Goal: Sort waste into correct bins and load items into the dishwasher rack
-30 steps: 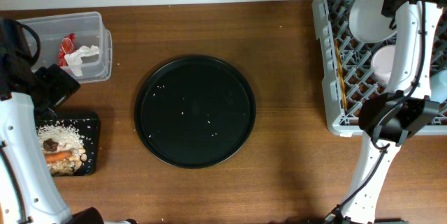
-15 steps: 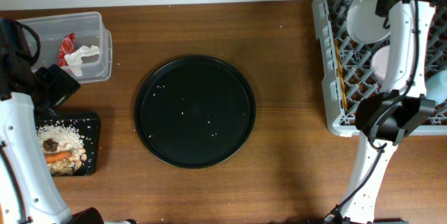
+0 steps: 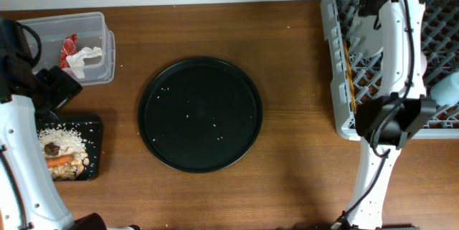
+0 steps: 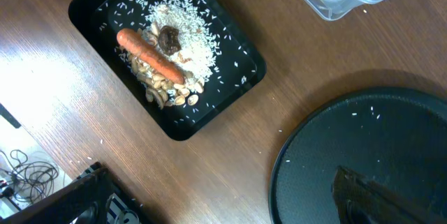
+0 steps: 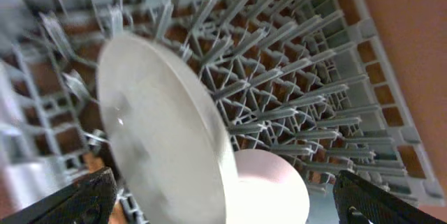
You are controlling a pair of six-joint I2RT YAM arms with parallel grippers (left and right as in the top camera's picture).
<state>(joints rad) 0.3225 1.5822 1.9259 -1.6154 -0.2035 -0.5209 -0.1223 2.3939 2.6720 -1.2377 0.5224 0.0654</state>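
On the desk (image 3: 287, 79), the grey dishwasher rack (image 5: 300, 63) holds the white plate (image 5: 154, 112) on edge among its pegs, with the pinkish bowl (image 5: 269, 185) just beside it. The flat black tray (image 4: 178, 130) carries rice scraps (image 4: 192, 42) and a carrot (image 4: 150, 56). The right end effector (image 5: 227, 199) and the left end effector (image 4: 223, 196) both gape wide, holding nothing.

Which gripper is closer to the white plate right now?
Right. The right gripper hangs just above the plate in the rack; the left gripper is across the table, by the food tray.
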